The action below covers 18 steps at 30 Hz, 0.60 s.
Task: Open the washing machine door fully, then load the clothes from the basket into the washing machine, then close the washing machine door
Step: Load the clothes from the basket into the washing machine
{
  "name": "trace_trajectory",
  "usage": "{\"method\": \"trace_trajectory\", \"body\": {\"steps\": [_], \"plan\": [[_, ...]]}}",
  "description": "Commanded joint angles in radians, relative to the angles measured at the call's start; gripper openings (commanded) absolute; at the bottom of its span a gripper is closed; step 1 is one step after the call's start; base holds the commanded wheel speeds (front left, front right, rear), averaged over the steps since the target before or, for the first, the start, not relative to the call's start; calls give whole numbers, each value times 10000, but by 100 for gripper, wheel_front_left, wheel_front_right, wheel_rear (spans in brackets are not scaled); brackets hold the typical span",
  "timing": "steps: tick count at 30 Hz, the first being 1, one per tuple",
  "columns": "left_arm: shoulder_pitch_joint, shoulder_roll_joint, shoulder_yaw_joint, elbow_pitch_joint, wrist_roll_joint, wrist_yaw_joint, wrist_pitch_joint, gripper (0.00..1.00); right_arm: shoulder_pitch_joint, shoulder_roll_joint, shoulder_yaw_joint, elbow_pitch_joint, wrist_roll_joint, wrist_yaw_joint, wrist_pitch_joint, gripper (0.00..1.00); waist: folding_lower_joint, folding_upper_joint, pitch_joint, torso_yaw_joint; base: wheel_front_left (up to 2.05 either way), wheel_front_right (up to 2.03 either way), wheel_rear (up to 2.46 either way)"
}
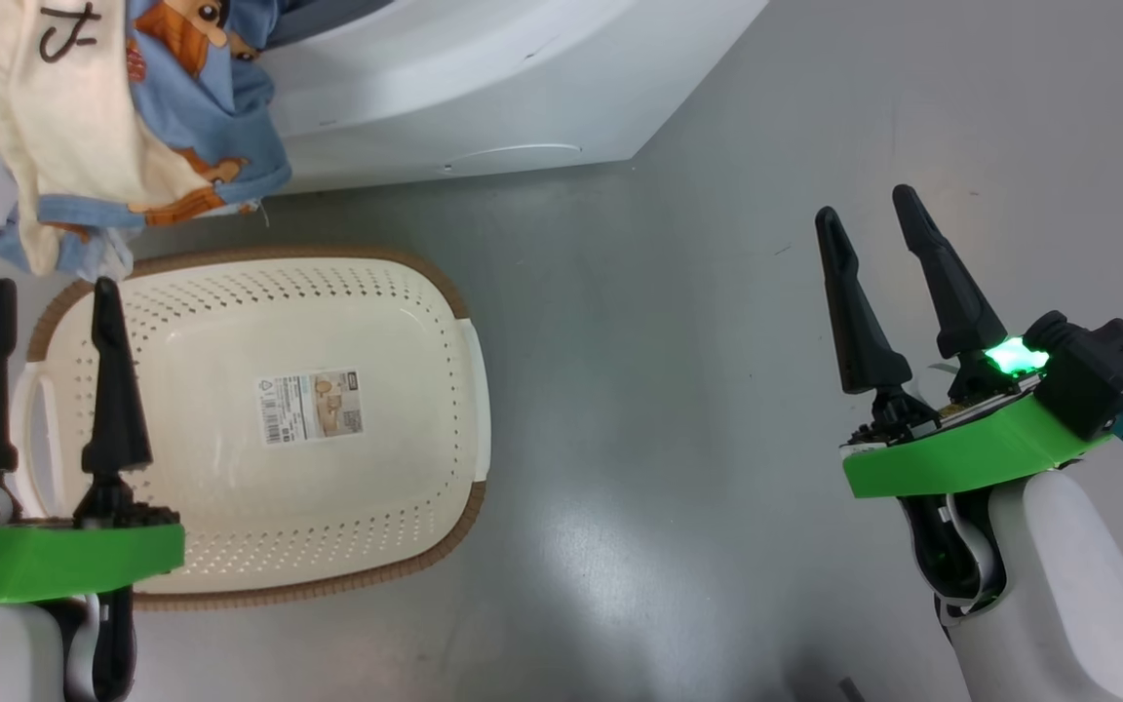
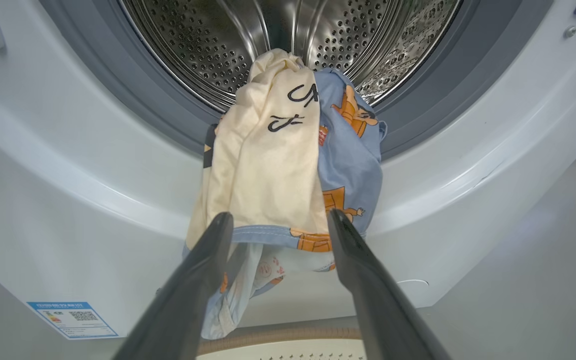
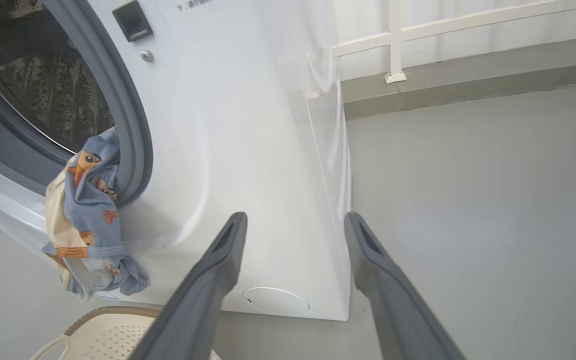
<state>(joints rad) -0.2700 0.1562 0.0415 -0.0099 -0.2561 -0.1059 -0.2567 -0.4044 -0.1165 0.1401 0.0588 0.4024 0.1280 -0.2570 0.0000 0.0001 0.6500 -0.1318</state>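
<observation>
The clothes [image 2: 278,165] hung over the lower lip of the washing machine [image 2: 68,200] mouth. One end of them lay back against the steel drum [image 2: 208,45] and across the grey gasket [image 2: 133,95]. The rest, cream fabric beside blue bear print, trailed down the white front. In the head view the bundle sat at about 10 o'clock, with the basket [image 1: 230,468] directly below it at 8 o'clock on the grey floor [image 1: 669,390]. The basket's smooth bottom and its label sticker [image 1: 309,406] showed plainly.

The left gripper [image 1: 55,287] stood at 8 o'clock in the head view, over the basket's left side, with its fingers pointing toward 12 o'clock. Its pincer was spread wide and gripped nothing. In the left wrist view the two tips framed the hem of the hanging fabric, and whether they touched it could not be told.

The right gripper [image 1: 865,205] was at 3 o'clock, well apart from basket and clothes, above bare floor. It was also wide open and held nothing. Its wrist view looked along the fingers at the machine's right front corner. There the round white flap [image 3: 275,301] sat low at 6 o'clock, and the clothes drooped from the opening at 9 o'clock. A blue label sticker [image 2: 72,319] marked the machine's front at 7 o'clock in the left wrist view.
</observation>
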Motion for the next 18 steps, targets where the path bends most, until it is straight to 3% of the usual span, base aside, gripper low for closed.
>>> {"method": "trace_trajectory", "body": {"steps": [1,10,18], "plan": [[245,161,388,-171,151,-86,-51,100,444,6,106,-287,-129,27,-48,100,0,-1,-8,6,0,0,0],[-104,299,253,480,211,-202,-51,100,421,12,85,-303,-157,27,-48,100,0,-1,21,-4,0,0,0],[-1615,992,-241,2783,-298,-241,-51,100,294,102,196,-207,-133,27,-48,100,0,-1,95,-108,0,0,0]]}}
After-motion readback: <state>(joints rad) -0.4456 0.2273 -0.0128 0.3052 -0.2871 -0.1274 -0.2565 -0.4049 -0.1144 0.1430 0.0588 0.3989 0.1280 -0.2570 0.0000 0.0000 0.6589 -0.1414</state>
